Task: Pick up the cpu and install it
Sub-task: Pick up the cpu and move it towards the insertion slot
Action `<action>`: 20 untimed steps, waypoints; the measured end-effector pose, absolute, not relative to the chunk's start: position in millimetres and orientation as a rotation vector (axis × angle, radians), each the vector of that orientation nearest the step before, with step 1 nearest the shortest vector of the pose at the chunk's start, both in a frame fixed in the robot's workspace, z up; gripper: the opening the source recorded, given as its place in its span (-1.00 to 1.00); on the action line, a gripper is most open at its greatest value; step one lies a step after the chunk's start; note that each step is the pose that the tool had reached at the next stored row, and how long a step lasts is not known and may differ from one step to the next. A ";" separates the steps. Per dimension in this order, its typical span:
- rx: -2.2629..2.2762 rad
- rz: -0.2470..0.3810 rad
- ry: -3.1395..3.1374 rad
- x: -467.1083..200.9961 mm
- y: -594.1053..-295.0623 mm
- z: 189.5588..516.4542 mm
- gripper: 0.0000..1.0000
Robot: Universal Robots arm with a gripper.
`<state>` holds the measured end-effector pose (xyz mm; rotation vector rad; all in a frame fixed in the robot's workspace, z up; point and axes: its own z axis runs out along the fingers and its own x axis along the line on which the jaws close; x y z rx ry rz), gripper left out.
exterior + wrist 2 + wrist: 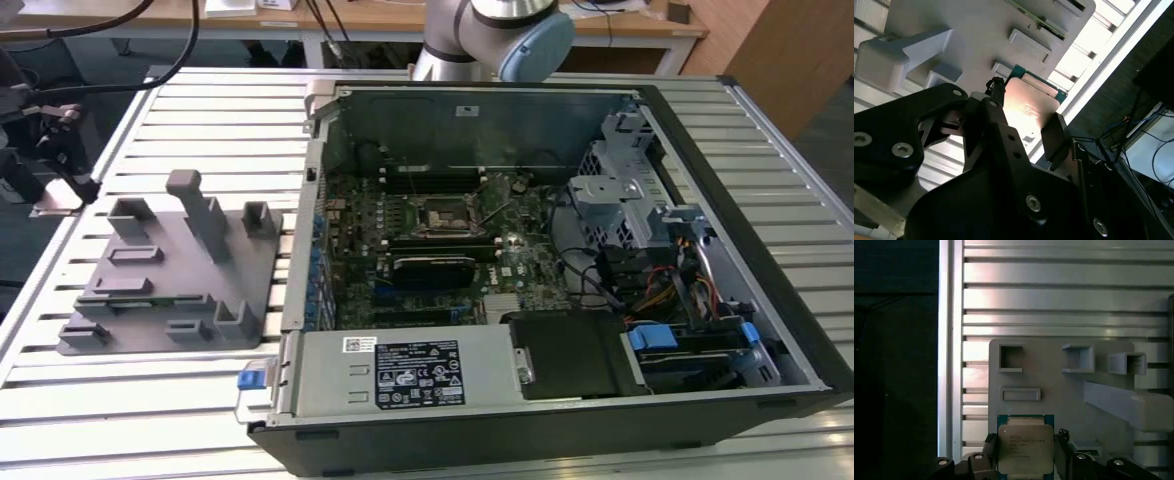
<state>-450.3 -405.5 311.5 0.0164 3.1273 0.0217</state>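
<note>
The gripper (1026, 440) has its jaws closed on the cpu (1025, 450), held over the grey holder block (1054, 390). Pick-up looks done; seating it in the socket (438, 215), toward the exterior view's right, is not yet done.

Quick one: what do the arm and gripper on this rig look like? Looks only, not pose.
The arm is a silver-grey round metal tube with a pale blue round joint cap. The gripper is matte black, built of angular plates fastened with silvery hex-socket screws, ending in two narrow black fingers.
</note>
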 end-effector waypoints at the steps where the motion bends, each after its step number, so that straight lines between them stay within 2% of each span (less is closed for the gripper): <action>1: 0.016 0.022 3.127 -450.3 -405.5 312.0 0.08; 20: 0.016 0.022 3.127 -450.3 -405.5 324.0 0.08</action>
